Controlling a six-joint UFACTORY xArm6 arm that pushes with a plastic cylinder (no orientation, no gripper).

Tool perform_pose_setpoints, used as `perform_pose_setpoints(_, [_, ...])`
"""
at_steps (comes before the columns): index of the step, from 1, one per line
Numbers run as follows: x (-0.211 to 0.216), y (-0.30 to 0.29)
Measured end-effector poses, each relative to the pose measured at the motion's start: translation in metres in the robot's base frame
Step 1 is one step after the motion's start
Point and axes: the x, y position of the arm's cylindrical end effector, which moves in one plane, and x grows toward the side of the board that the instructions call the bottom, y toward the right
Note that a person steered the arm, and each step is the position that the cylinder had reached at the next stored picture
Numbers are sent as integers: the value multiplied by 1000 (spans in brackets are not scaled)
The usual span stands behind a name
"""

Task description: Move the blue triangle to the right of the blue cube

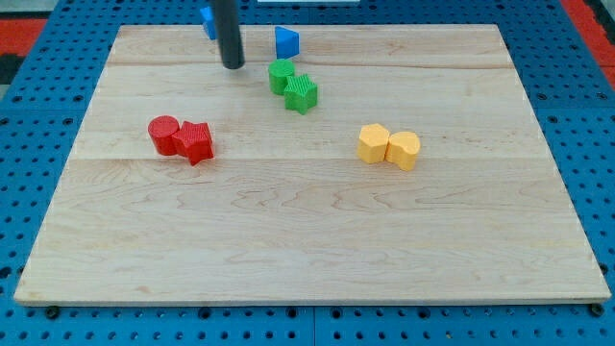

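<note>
- Pale wood is making up the board (307,240), a planked table top that is lying on a blue pegboard surface (38,115) and filling most of the camera view.
- The straight dark rod is coming down from the view's top, and my tip (233,66) is resting on the wood near the board's top edge; it has no jaws and is gripping nothing.
- A small blue block (207,19), which I am taking for the blue cube, is sitting just to the view's left of the rod and is largely hidden behind it, so I cannot tell its shape or whether the rod is touching it.
- The blue triangle block (286,41) is lying at the board's top edge, to the view's right of my tip and slightly above it, apart from the rod.
- A green rounded block (281,75) and a green ridged block (302,93) are touching each other just below the blue triangle block, to the right of my tip.
- A red cylinder block (164,135) and a red star-like block (196,143) are sitting together towards the view's left.
- Two yellow blocks (389,146) are touching right of centre; their exact shapes are hard to make out.
</note>
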Motion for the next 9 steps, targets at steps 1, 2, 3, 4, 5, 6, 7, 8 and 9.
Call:
perform_pose_setpoints(1, [2,16])
perform_pose_setpoints(2, [13,25])
perform_pose_setpoints(3, [13,66])
perform_pose_setpoints(4, [13,100])
perform_pose_setpoints(5, [7,102])
perform_pose_setpoints(6, [-13,101])
perform_pose_setpoints(7, [-15,66])
perform_pose_setpoints(8, [-35,63])
perform_pose_setpoints(9, [-43,54])
